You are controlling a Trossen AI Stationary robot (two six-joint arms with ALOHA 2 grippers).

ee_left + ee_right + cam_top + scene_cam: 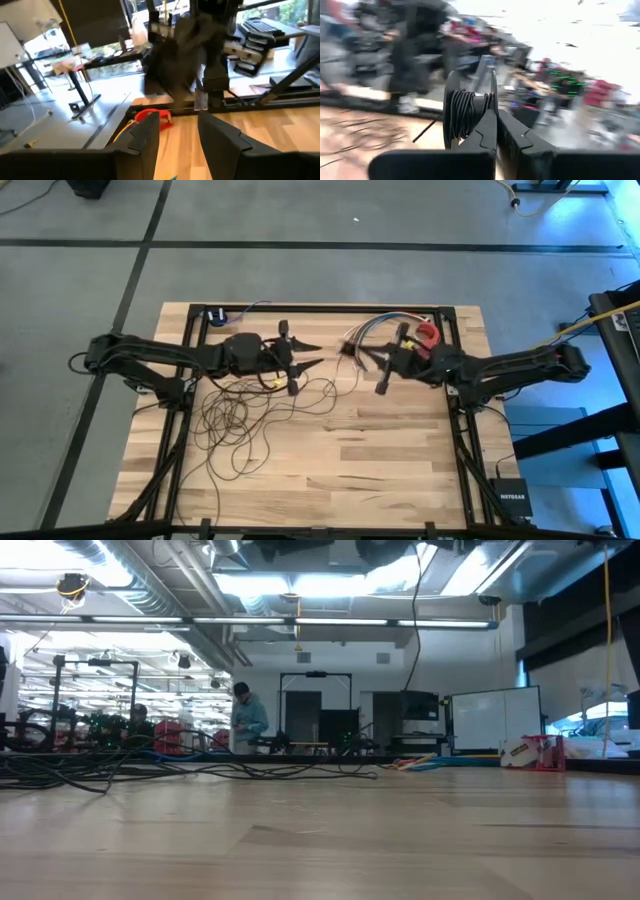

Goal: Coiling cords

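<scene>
The cord is a thin dark wire lying in many loose loops (240,415) on the wooden table's left half; in the low view it shows as strands (120,770) on the tabletop. Its black round puck (465,114), with turns of wire wound on it, is at the tips of my right gripper (495,117), which is shut on it above the table's far middle (362,358). My left gripper (321,352) hovers just left of it, pointing level toward the right arm. It is open, with nothing between its fingers (179,135). My right gripper holds the puck by its rim (491,102), pinched at the tips of the two fingers. The fingers lie about level and point toward the table's left. The puck stands on edge, clear of the table, and a strand (427,131) runs slack from it down to the tabletop.
A bundle of multicoloured wires (375,328) and a red tape dispenser (428,335) lie at the far right, beside the right arm. A small blue object (215,314) sits at the far left corner. The table's near right part (400,460) is bare wood.
</scene>
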